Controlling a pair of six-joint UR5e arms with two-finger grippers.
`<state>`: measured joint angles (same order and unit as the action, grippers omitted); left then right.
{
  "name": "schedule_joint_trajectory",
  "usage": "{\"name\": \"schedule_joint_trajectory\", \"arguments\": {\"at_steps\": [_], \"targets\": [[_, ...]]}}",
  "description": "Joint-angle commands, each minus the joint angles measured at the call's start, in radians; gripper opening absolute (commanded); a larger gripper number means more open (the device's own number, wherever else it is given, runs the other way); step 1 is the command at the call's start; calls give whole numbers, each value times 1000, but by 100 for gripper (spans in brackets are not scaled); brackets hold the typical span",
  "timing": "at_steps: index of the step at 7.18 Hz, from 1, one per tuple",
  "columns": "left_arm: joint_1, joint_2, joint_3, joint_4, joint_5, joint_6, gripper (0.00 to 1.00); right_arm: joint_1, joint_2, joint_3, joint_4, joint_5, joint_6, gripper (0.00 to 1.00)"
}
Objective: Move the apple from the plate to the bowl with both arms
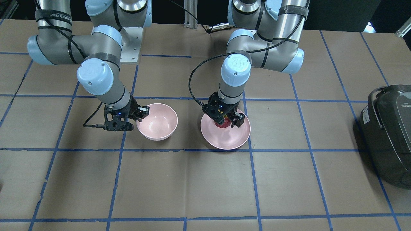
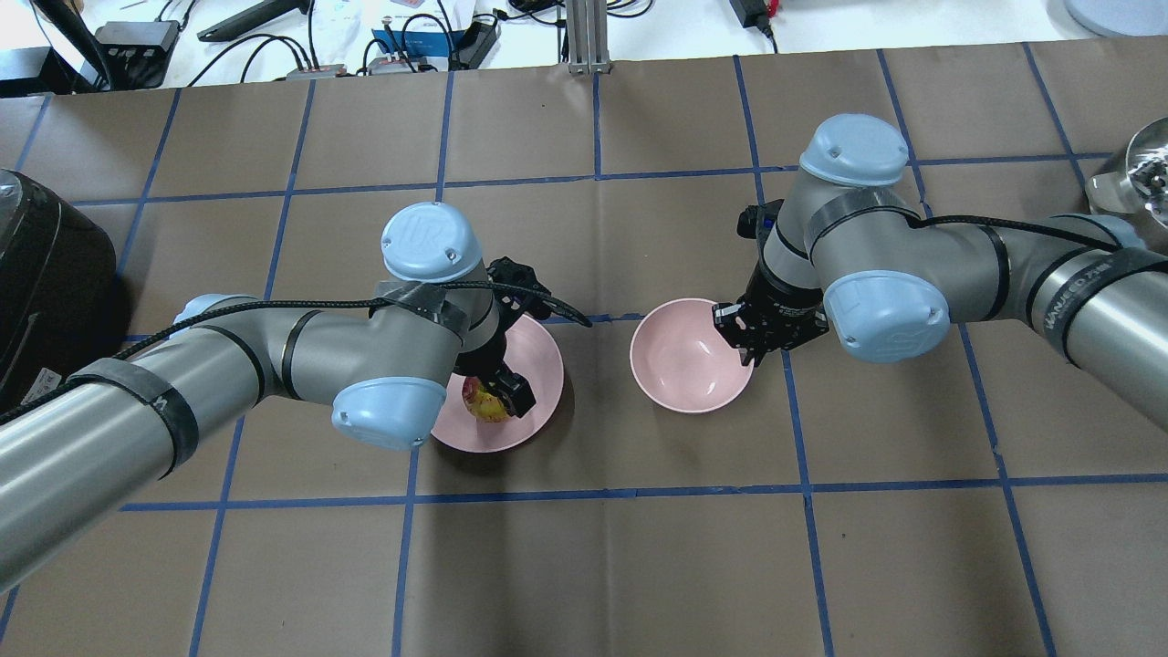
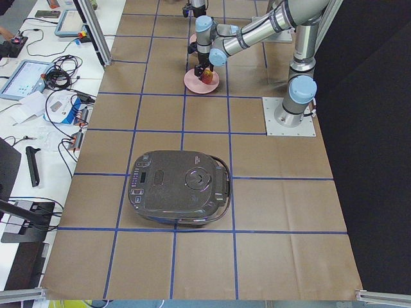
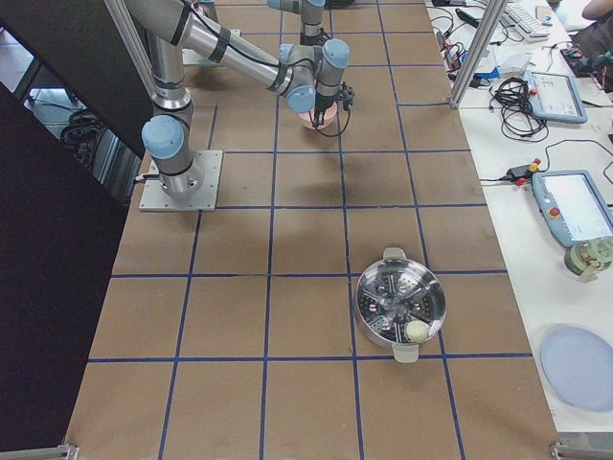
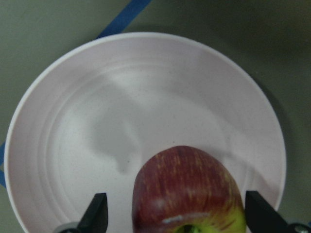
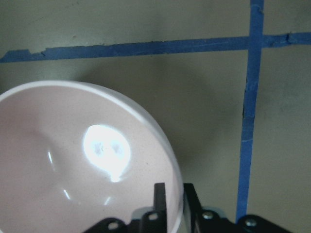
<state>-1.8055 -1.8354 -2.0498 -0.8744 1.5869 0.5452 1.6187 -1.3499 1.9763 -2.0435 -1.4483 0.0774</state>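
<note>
The red apple point(image 1: 222, 124) with its yellow patch point(image 2: 484, 402) sits on the flat pink plate point(image 1: 228, 138), toward the robot's side. In the left wrist view the apple point(image 5: 187, 187) lies between the two fingers over the plate point(image 5: 146, 92). My left gripper point(image 1: 224, 120) is open and straddles the apple, with a gap showing at one finger point(image 5: 97, 213). The deep pink bowl point(image 1: 159, 123) stands beside the plate and is empty. My right gripper point(image 1: 141, 113) is shut on the bowl's rim point(image 6: 167, 160), one finger inside and one outside.
A black rice cooker point(image 1: 388, 134) stands at the table's end on the robot's left. A steel pot point(image 4: 400, 307) with a steamer insert stands toward the other end. Blue tape lines point(image 1: 192, 149) grid the brown table cover.
</note>
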Motion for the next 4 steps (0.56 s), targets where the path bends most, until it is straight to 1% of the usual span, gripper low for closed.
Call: {"name": "schedule_joint_trajectory", "arguments": {"at_steps": [1, 2, 3, 4], "targets": [[0, -15, -1, 28, 1, 30, 100, -2, 2, -7, -7, -1, 10, 86], [0, -18, 3, 28, 1, 45, 100, -14, -12, -51, -6, -6, 18, 96], [0, -21, 5, 28, 1, 53, 100, -45, -14, -153, 53, -65, 10, 100], [0, -21, 10, 28, 4, 59, 86, -72, -41, -260, 224, -119, 10, 100]]}}
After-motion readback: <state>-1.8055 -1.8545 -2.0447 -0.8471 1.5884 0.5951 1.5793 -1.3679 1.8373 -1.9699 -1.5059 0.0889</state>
